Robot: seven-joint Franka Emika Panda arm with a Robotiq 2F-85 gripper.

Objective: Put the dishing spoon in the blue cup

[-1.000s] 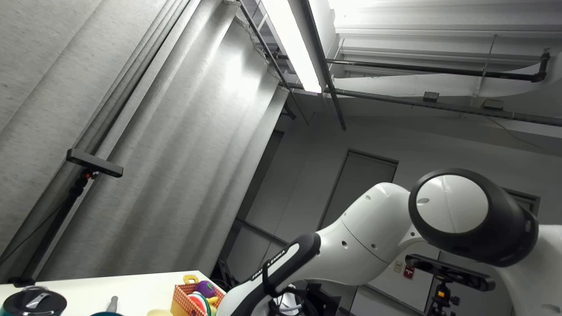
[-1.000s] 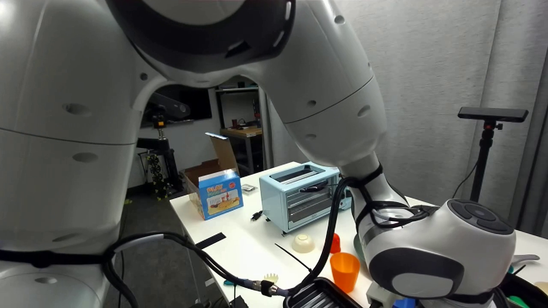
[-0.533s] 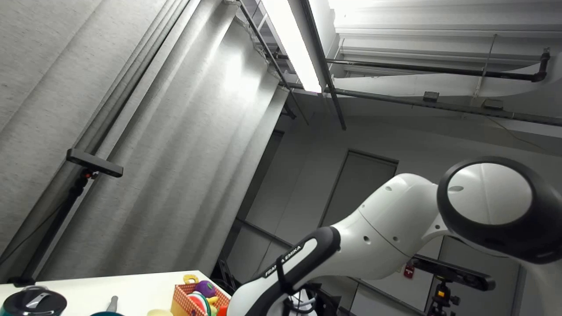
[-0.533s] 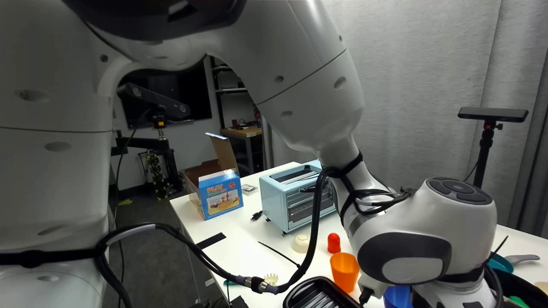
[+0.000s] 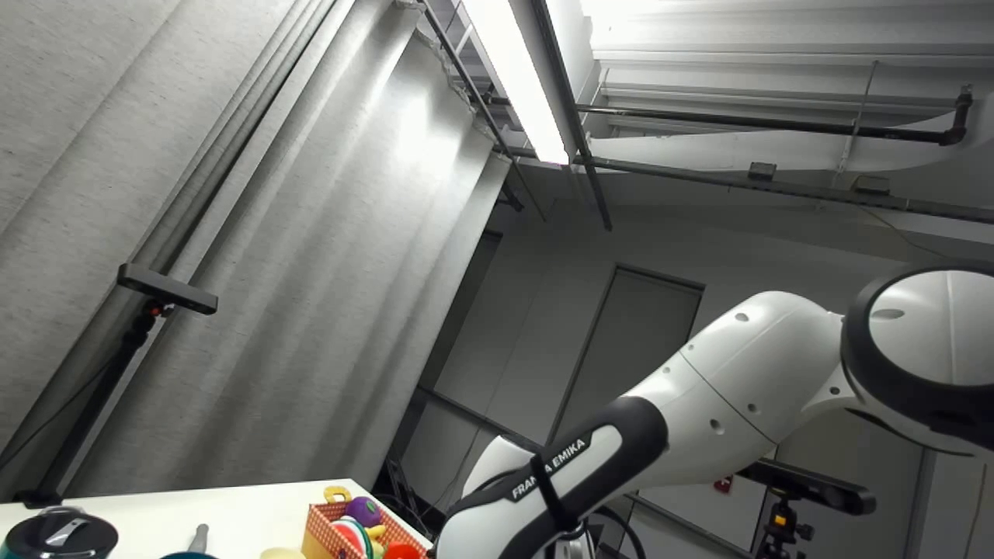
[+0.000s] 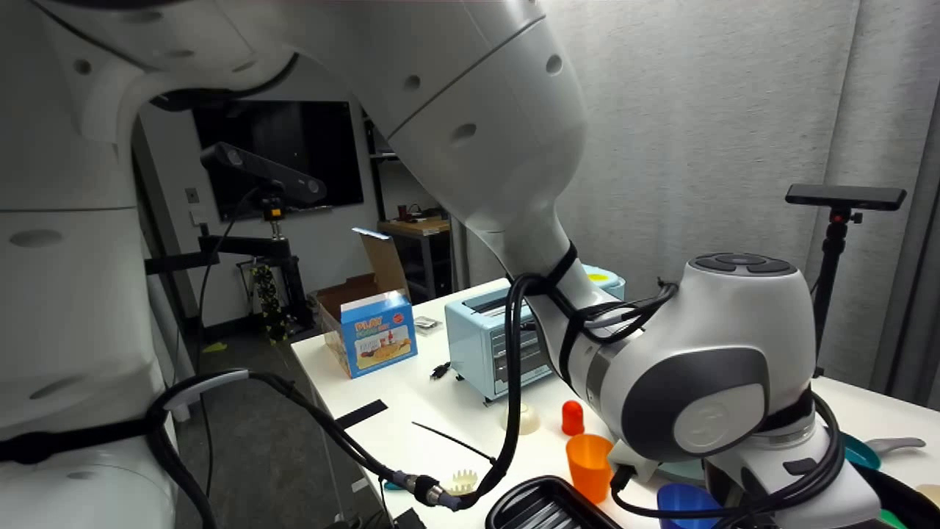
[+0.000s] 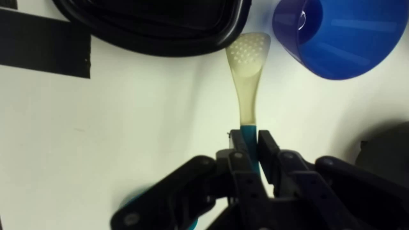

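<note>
In the wrist view my gripper is shut on the teal handle of the dishing spoon. The spoon's cream, dotted head points away from the gripper, beside the black tray's rim. A soft shadow lies left of the spoon; its height above the table is hard to tell. The blue cup is at the upper right, right of the spoon head and apart from it. The blue cup also shows in an exterior view, partly behind a cable. The fingers and spoon are hidden or out of frame in both exterior views.
A black tray is beside the spoon head. An orange cup stands near the blue cup, with a red piece behind it. A toaster oven, a cream server and a teal pan are on the table.
The arm has swung, moving right in an exterior view and left in the opposite picture, where the hand has also risen. More of the blue cup, red piece and teal pan shows now.
</note>
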